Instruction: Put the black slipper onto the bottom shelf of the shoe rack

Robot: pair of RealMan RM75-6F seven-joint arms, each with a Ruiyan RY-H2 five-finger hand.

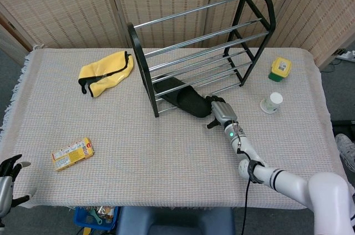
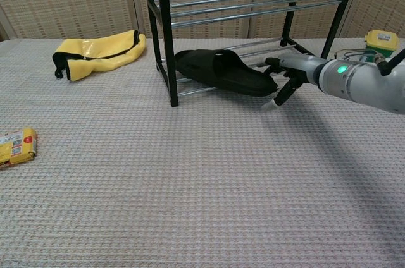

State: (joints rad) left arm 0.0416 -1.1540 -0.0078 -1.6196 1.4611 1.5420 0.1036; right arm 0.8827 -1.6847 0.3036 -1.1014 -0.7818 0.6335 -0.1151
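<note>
Your shoe rack (image 1: 202, 52) carries the black slipper (image 1: 186, 100) on its bottom rails, long axis skewed, near end overhanging the front rail; your right hand (image 1: 219, 112), fingers loosely spread, holding nothing, touches that end, left hand (image 1: 8, 182) far off.

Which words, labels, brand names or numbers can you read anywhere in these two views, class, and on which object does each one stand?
None can be read.
Yellow snack packet: printing on its face, too small and blurred to read.
Green and yellow container: pale label on its lid, illegible.
White cup: markings too small to read.
Black slipper, shoe rack, yellow cloth: no text shows.
</note>
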